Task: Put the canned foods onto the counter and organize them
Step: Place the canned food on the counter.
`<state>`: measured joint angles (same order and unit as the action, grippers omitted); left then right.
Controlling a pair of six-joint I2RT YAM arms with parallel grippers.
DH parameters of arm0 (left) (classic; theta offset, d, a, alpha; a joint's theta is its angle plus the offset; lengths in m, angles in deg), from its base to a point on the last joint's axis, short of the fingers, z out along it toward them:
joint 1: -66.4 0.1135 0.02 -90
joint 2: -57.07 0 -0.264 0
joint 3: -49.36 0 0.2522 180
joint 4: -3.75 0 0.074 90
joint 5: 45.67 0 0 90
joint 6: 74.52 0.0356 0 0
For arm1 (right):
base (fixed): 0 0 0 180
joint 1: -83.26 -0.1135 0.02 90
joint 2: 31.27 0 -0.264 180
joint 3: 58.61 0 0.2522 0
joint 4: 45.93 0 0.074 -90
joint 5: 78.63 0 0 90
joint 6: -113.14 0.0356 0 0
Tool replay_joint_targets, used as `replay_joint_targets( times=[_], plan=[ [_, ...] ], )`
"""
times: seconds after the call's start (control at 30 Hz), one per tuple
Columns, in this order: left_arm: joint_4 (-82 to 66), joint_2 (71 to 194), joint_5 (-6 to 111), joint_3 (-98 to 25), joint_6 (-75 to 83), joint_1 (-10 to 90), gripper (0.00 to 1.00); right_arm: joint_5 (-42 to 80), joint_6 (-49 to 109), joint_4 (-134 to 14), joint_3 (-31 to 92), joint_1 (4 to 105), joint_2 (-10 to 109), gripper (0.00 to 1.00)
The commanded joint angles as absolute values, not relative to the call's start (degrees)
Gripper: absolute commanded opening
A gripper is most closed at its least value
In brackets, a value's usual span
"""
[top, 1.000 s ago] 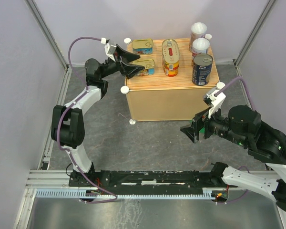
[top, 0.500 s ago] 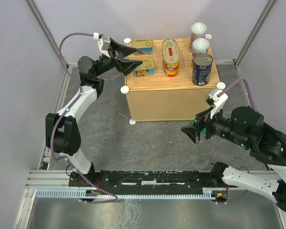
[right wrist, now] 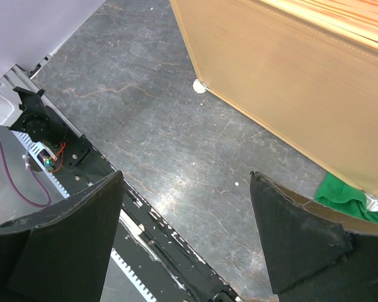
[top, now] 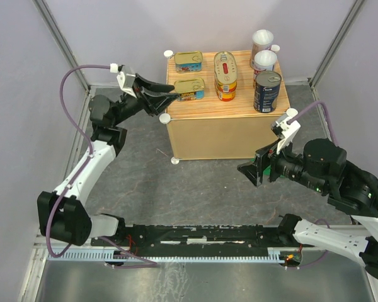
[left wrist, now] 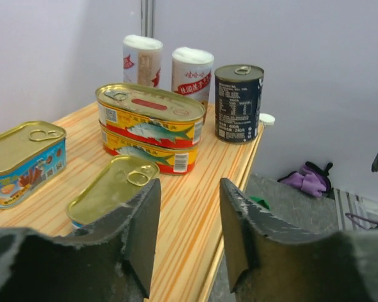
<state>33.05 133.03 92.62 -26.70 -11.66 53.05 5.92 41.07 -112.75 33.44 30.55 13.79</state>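
Done: I count seven cans on the counter (top: 220, 135), upper centre of the top view, and none on the floor that I can see.
Layout: two flat tins (top: 189, 75) form a column at the left, a stack of two oval tins (top: 225, 75) stands in the middle, and two white cylinders (top: 264, 51) with the blue can (top: 267, 91) run down the right edge.
Left to do: I judge the placing finished. At most a small straightening is left, and the columns already look tidy to me.
Left arm: it stretches from the lower left up to the counter's left edge. The left gripper (top: 170, 94) is level with the top and points across it, just beside the nearer flat tin (left wrist: 113, 189).
Left jaws: partly parted, with bare planks showing between them, so they grasp nothing.
Right arm: it sits low at the lower right, folded. The right gripper (right wrist: 186, 179) faces the floor in front of the counter.
Right jaws: spread wide and empty.
Other: a green cloth (right wrist: 343, 195) lies on the floor at the counter's base.
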Motion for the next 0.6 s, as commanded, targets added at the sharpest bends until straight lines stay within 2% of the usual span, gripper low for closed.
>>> replay_joint_targets(
  times=[0.0, 0.07, 0.17, 0.2, 0.57],
  plan=[
    [23.01, 129.62, 90.94, -25.32, -3.13, 50.91, 0.47, 5.57, 42.38, -109.44, 35.67, 30.62, 15.13, 0.87],
    [19.80, 129.85, 90.79, -25.50, -0.67, 49.66, 0.45, 5.50, 42.38, -109.42, 35.87, 30.61, 15.54, 0.86],
    [14.28, 131.35, 90.46, -27.06, 2.95, 48.48, 0.28, 5.16, 42.34, -109.24, 35.66, 30.61, 15.88, 0.84],
    [12.96, 131.82, 90.36, -27.53, 3.95, 47.97, 0.27, 5.07, 42.26, -109.12, 35.65, 30.61, 16.04, 0.84],
    [7.75, 135.72, 84.66, -30.01, 9.60, 47.16, 0.25, 4.70, 40.30, -109.54, 37.75, 30.64, 18.71, 0.83]
  ],
)
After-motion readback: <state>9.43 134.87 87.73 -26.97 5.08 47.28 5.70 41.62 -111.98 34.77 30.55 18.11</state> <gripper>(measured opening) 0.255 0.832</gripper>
